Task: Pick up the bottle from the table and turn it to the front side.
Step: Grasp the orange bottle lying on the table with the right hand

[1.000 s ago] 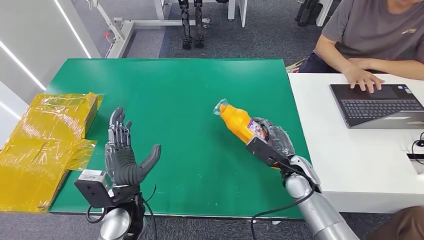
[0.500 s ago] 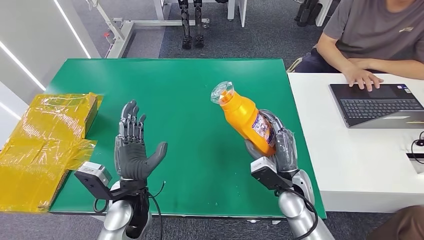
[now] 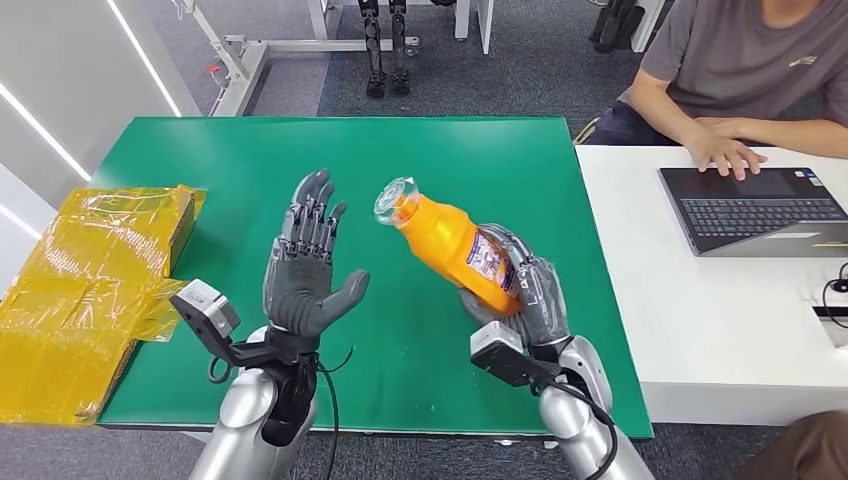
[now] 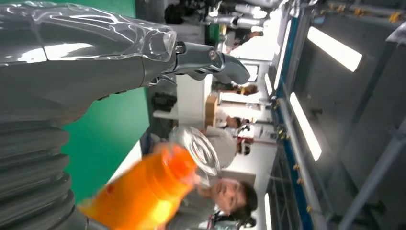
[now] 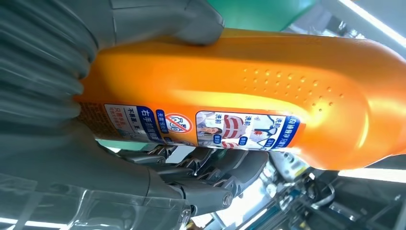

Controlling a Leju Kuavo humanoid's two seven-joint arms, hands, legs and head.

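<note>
The right hand (image 3: 515, 300) is gripping the orange bottle (image 3: 450, 245) by its lower body above the green table (image 3: 400, 150), neck tilting toward ten o'clock. The plastic looks rigid, smooth and probably slippery. The left hand (image 3: 308, 275) is waiting with fingers spread and nothing in it.

You can read little: the orange bottle (image 5: 249, 91) gripped in the right hand (image 5: 72, 96) carries a blue-and-white label (image 5: 201, 128) in Chinese print beside the fingers (image 5: 210, 167), with a round prohibition sign.

Green table (image 3: 300, 160), white desk (image 3: 700, 320), grey carpet (image 3: 520, 70).
</note>
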